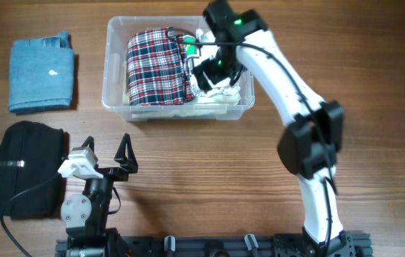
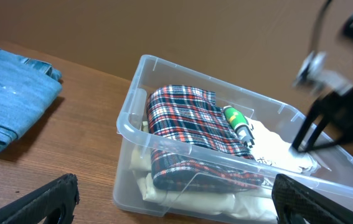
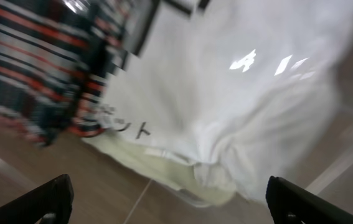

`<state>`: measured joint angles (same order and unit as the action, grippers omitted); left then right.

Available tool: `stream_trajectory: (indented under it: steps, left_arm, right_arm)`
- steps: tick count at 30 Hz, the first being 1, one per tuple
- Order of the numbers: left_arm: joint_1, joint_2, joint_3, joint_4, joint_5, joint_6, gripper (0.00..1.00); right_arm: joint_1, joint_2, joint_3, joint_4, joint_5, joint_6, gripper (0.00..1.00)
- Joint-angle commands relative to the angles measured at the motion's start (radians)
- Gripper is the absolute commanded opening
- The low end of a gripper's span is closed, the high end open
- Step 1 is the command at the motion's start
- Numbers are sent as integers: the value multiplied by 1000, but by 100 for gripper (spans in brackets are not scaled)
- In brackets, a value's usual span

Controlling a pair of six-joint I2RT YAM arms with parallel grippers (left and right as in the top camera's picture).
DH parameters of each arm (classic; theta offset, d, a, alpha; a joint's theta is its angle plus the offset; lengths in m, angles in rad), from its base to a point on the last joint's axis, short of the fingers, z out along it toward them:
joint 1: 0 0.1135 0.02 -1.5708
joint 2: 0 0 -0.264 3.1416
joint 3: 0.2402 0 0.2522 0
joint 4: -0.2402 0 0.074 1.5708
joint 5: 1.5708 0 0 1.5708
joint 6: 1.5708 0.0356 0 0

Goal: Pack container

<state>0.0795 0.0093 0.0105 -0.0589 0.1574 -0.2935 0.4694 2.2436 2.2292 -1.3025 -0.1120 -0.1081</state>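
Note:
The clear plastic container sits at the table's back middle. It holds a folded red, white and navy plaid cloth, a green and white marker and white cloth. It also shows in the left wrist view. My right gripper hangs open and empty over the container's right half, above the white cloth. My left gripper is open and empty near the front left, apart from the container.
A folded blue denim garment lies at the back left, also in the left wrist view. A black folded garment lies at the front left, beside my left arm.

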Motion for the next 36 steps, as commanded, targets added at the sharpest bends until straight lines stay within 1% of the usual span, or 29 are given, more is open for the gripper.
stream_trajectory:
  steps: [1, 3, 5, 8, 12, 15, 17, 21, 23, 24, 26, 28, 30, 32, 36]
  left_arm:
    - [-6, -5, -5, -3, -2, 1, 100]
    - [-6, -5, -5, -3, -2, 1, 100]
    - [-6, -5, -5, -3, -2, 1, 100]
    - [-6, -5, -5, -3, -2, 1, 100]
    - [-6, -5, -5, -3, -2, 1, 100]
    - [-6, -5, -5, -3, -2, 1, 100]
    - [-6, -5, -5, -3, -1, 1, 100]
    - [-5, -5, -5, -2, -3, -14, 100]
    - [-5, -4, -5, 11, 64, -55, 100]
    - [-5, -4, -5, 41, 120, -55, 100]
    - [-5, -4, 17, 44, 178, -55, 100]
    - [-5, 8, 92, -39, 169, -54, 100]
    - [-5, 61, 227, -189, 120, -51, 100]
    - [-5, 162, 384, -362, 58, -60, 100]
    - [-5, 428, 674, -682, 51, -63, 100]
  right_arm:
    - [-20, -179, 52, 0, 2, 26, 100]
    - [-66, -217, 52, 13, 14, 60, 100]
    - [-144, -226, 52, 19, 13, 108, 100]
    - [-275, -222, 51, 22, 14, 138, 100]
    - [-449, -220, 47, 83, 14, 146, 100]
    - [-605, -220, 45, 129, 14, 206, 100]
    - [-676, -220, 40, 148, 14, 224, 100]
    - [-761, -220, 40, 143, 14, 223, 100]
    - [-775, -220, 40, 143, 14, 222, 100]
    - [-775, -220, 40, 143, 14, 222, 100]
    - [-775, -220, 40, 143, 14, 222, 100]
    - [-775, -220, 40, 143, 14, 222, 100]
    - [-775, -220, 40, 143, 14, 222, 100]
    - [-775, -220, 40, 143, 14, 222, 100]
    - [-775, -220, 40, 143, 14, 223, 100]
